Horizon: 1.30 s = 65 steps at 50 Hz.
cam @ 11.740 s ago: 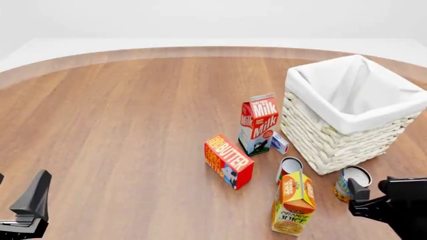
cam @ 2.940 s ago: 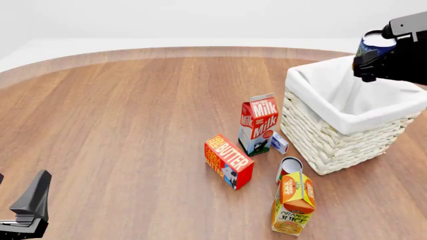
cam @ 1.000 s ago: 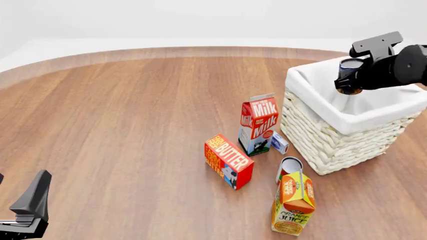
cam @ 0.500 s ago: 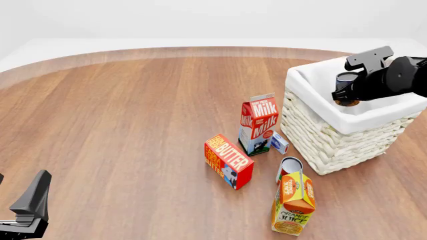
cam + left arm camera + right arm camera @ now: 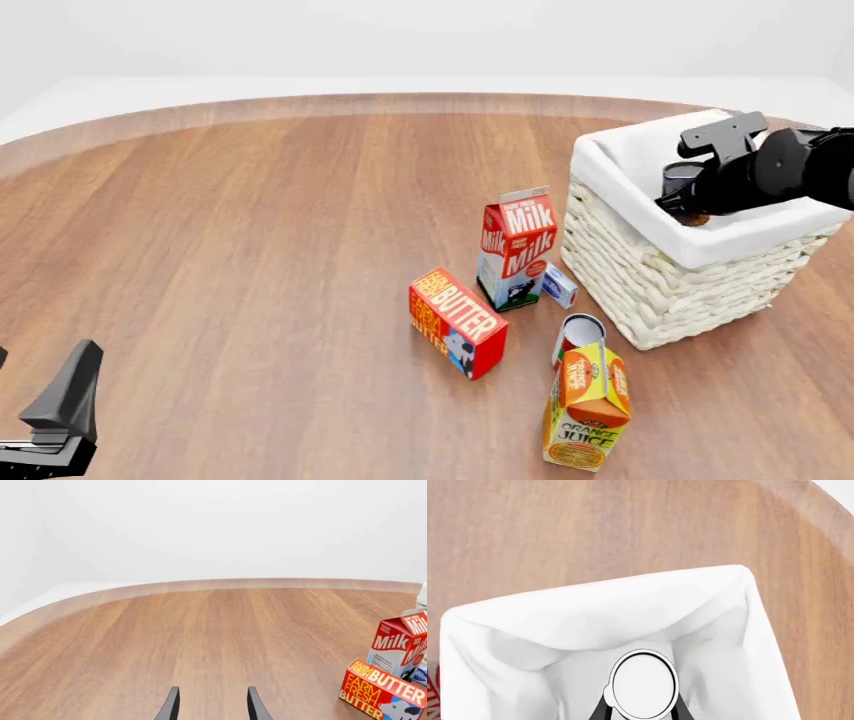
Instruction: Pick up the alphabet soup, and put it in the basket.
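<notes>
My right gripper (image 5: pixel 686 200) is shut on the alphabet soup (image 5: pixel 690 214) and holds it upright, low inside the basket (image 5: pixel 654 275), just below the cloth rim. In the right wrist view the can's pale round top (image 5: pixel 643 684) sits between my two dark fingers (image 5: pixel 602 709), with the basket's white lining (image 5: pixel 594 610) all around it. Whether the can touches the basket floor is hidden. My left gripper (image 5: pixel 60 410) is open and empty at the near left of the table; its fingertips (image 5: pixel 171 707) show over bare wood.
Left of the basket stand a milk carton (image 5: pixel 517 248) and a small blue-white box (image 5: pixel 559 286). A butter box (image 5: pixel 457 322), a red-labelled can (image 5: pixel 579 335) and an orange juice carton (image 5: pixel 587 405) stand nearer. The milk (image 5: pixel 400 642) and butter (image 5: pixel 380 690) also show in the left wrist view.
My right gripper has moved down and slightly nearer with the alphabet soup, sinking it from the basket's rim level into the basket. The left arm has not moved.
</notes>
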Tool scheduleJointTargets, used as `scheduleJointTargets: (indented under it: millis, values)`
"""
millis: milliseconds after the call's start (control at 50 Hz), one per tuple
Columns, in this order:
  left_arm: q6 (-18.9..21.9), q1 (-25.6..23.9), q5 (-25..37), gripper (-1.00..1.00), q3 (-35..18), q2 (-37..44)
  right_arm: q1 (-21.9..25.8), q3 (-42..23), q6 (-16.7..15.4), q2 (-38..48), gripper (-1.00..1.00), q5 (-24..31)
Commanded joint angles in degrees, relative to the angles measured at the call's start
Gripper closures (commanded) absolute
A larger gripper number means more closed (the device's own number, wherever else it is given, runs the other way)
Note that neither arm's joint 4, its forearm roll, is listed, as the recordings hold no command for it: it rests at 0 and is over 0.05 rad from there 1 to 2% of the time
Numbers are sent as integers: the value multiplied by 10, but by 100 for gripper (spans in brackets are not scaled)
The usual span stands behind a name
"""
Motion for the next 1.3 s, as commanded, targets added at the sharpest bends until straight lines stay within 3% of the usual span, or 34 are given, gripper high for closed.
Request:
scheduleJointTargets:
  millis: [20, 260, 280, 1300]
  values:
    - [0, 0, 0, -100, 0, 0, -3, -8, 13, 12, 100, -6]
    - [0, 0, 0, -100, 0, 0, -6, 3, 16, 6, 100, -10]
    - [0, 0, 0, -100, 0, 0, -11, 0, 14, 6, -100, -11]
    - [0, 0, 0, -100, 0, 0, -20, 42, 48, -57, -100, -40]
